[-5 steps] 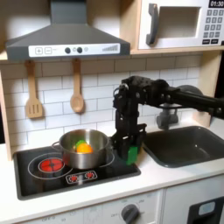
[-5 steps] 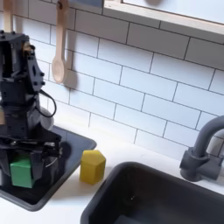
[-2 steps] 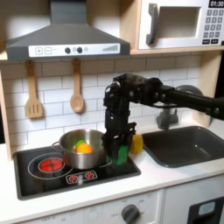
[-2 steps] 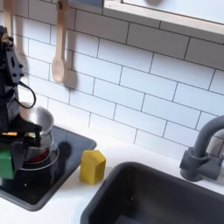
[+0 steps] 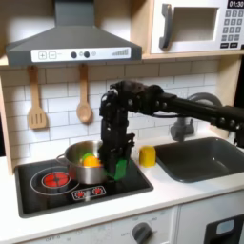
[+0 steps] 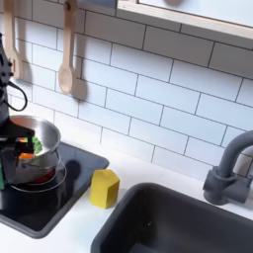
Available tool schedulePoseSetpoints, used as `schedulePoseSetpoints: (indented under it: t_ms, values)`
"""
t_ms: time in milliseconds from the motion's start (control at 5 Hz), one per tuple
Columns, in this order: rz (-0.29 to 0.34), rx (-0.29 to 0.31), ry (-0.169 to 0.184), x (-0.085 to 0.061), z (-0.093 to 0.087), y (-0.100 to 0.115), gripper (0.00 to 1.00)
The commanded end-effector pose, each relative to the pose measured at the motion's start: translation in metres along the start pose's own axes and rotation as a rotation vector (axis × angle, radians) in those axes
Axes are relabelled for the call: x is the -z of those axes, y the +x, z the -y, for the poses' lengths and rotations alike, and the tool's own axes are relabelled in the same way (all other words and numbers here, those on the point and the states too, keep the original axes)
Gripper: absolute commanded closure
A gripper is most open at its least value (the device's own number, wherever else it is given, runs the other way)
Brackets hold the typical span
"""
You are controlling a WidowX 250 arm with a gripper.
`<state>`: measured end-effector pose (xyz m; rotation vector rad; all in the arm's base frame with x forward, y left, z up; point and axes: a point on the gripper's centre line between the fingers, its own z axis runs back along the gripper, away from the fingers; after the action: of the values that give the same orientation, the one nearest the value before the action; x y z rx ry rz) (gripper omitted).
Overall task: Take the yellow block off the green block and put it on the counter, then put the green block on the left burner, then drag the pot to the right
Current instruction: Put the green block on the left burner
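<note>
**Fig. — Green block in transit over the stove, pot in the way**

Gripper [image 5: 116,168] is closed on the green block [image 5: 119,169], held low over the black stovetop [image 5: 57,195], just beside the pot [image 5: 81,164] on the first exterior view's right. Yellow block [image 5: 147,155] already stands on the counter [image 5: 181,191] between stove and sink [image 5: 205,157]; in the second exterior view it sits at [image 6: 104,188], clear of the stove edge.

Doing the step well (judgement): the free burner w/ red ring [image 5: 50,178] lies past the pot on the first exterior view's left. Lift before crossing, or pass in front of the pot, so neither fingers nor block clip the rim; the pot is light & would slide. Lower till the block sits flat on the ring, then release.

Surface & room: smooth white counter, glossy stovetop, so things skid easily. White tile wall w/ two hanging wooden utensils [image 5: 84,107], hood above, microwave [image 5: 195,26] upper right, faucet [image 6: 225,173] by the sink. Pot holds orange & green toy food [image 5: 90,159].
</note>
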<state>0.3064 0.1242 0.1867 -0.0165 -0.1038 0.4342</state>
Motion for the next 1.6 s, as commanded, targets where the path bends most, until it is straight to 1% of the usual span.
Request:
schedulePoseSetpoints:
  t_ms: [0,200,400,600,800,1000,1400]
  values:
    - [-0.003,-0.090,0.009,0.000,-0.023,0.010,1.00]
    - [0.004,-0.135,0.012,-0.003,-0.034,0.014,1.00]
    - [0.008,-0.166,0.013,-0.005,-0.040,0.017,1.00]
    - [0.011,-0.186,0.027,-0.002,-0.047,0.024,1.00]
    - [0.000,-0.226,0.033,0.004,-0.058,0.028,1.00]
    - [-0.013,-0.273,0.046,0.010,-0.070,0.028,1.00]
    - [-0.016,-0.352,0.063,0.013,-0.091,0.030,1.00]
